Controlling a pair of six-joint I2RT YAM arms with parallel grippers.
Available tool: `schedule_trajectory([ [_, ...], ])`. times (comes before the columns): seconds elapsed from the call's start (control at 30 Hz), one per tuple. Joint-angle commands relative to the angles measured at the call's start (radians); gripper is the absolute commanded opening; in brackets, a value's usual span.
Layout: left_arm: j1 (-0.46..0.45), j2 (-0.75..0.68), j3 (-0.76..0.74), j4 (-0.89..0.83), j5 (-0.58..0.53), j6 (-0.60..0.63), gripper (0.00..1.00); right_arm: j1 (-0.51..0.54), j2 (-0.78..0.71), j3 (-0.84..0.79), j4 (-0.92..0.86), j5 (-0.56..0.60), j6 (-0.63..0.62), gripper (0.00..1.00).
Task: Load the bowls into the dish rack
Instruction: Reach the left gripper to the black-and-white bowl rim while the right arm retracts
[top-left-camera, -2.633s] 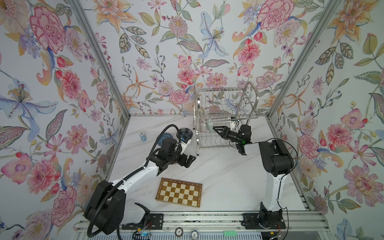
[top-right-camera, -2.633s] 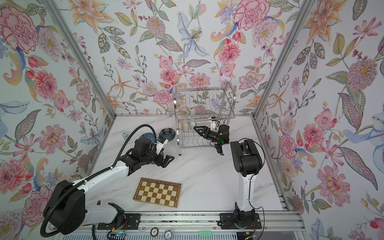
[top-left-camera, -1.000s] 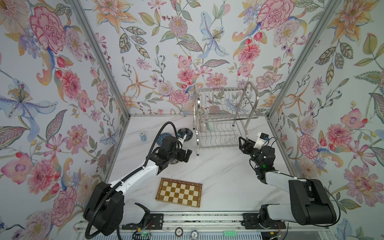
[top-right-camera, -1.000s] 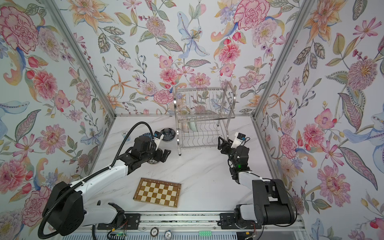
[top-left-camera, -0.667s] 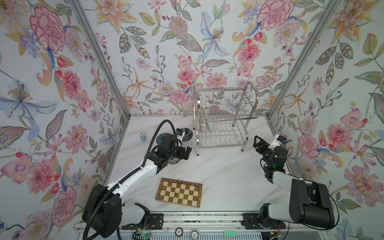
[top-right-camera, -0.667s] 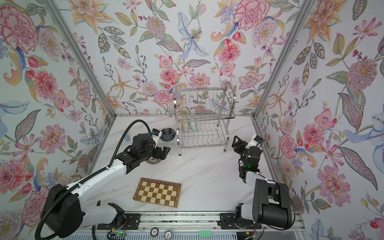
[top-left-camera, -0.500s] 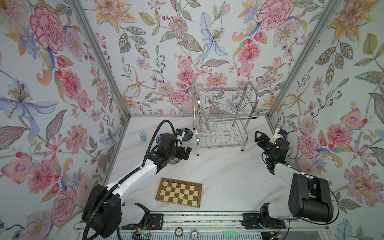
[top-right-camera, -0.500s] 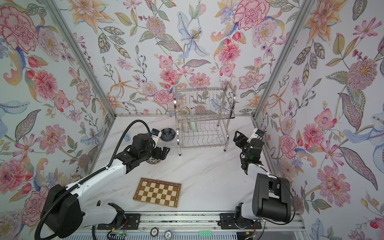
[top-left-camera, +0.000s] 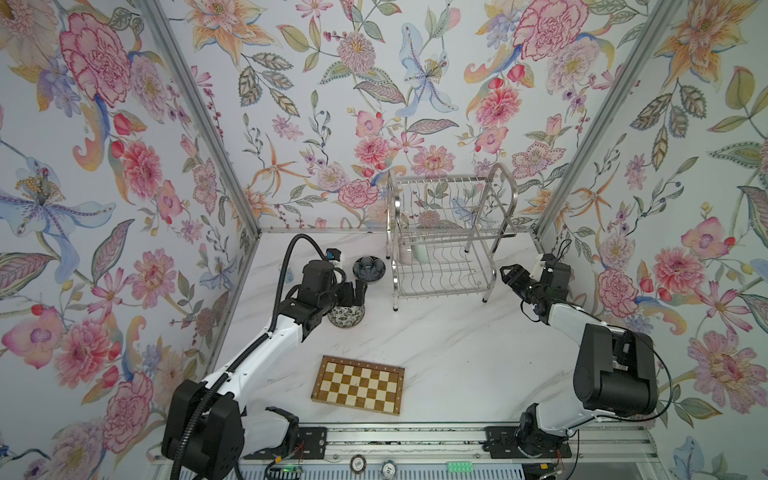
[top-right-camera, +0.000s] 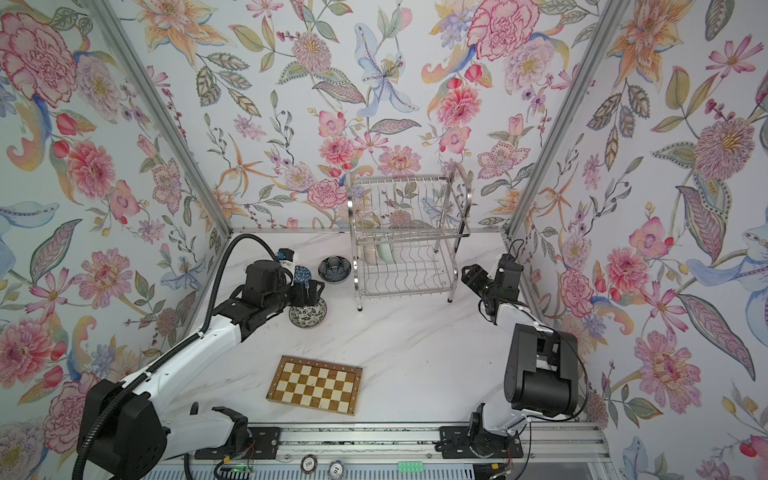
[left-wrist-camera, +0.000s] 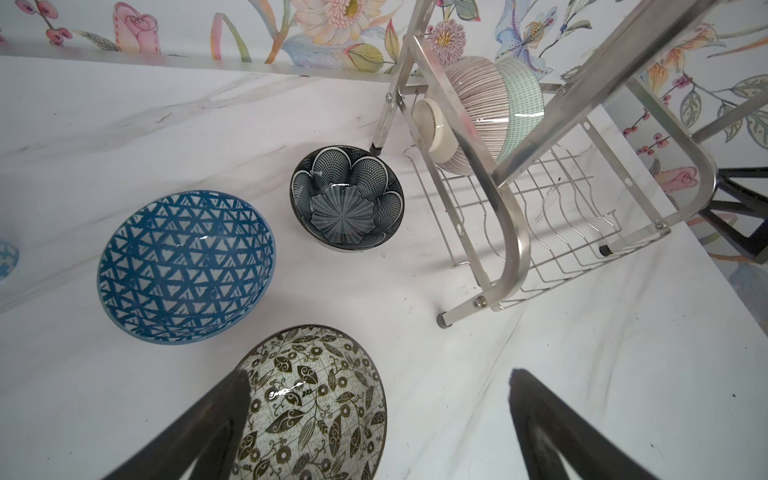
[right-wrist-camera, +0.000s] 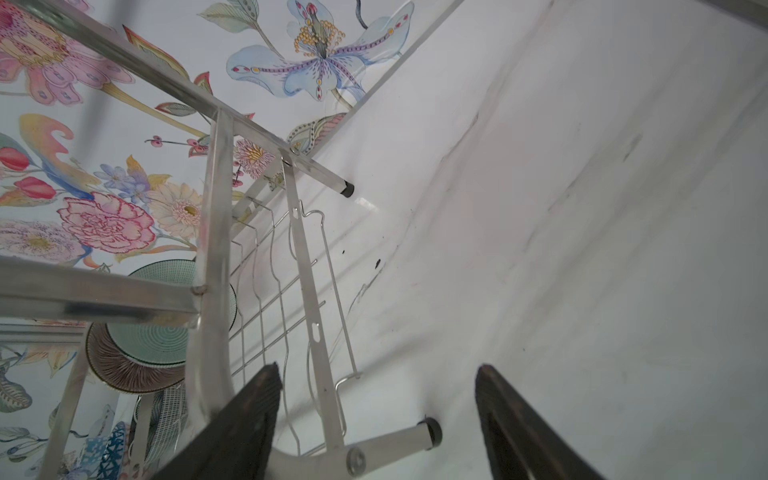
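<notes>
- Well, my left pincer (top-left-camera: 355, 293) stands wide open and empty, well above the black-and-white floral bowl (top-left-camera: 345, 319). In the wrist view one finger crosses that bowl's rim and the other hangs over bare table (top-left-camera: 436, 340).
- That floral bowl sits upright, mouth up, left of the rack's front corner.
- Just behind it the blue lattice bowl (left-wrist-camera: 185, 266) also sits mouth up, largely hidden by my arm in the top views.
- Further back, the dark navy bowl (top-left-camera: 368, 268) sits mouth up, just beside the rack's left end.
- Toward the front edge, a checkered board (top-left-camera: 358, 384) lies flat.
- The dish rack (top-left-camera: 392, 232) stands at the back of the table, its long axis running left to right.
- On its lower tier, at the left end, the striped bowl (left-wrist-camera: 478, 95) and the pale green bowl (left-wrist-camera: 521, 87) stand on edge side by side, feet pointing left, mouths facing right along the rack.
- My right pincer (top-left-camera: 508, 274) hangs fairly wide apart, holding nothing, near the rack's right end but clear of it, its fingers pointing toward the rack.
</notes>
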Motion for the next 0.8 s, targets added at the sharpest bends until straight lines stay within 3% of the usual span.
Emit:
schedule_trajectory([
  [0.0,0.007,0.032,0.038,-0.024,0.023,-0.061,0.99,0.028,0.012,0.045,-0.103,-0.023,-0.056,0.75],
  [0.3,0.007,0.160,0.099,0.039,-0.013,-0.159,0.99,0.072,0.016,0.089,-0.179,-0.071,-0.151,0.75],
  [0.77,0.007,0.276,0.188,-0.014,-0.072,-0.125,0.99,0.142,-0.053,0.081,-0.253,0.044,-0.196,0.76],
])
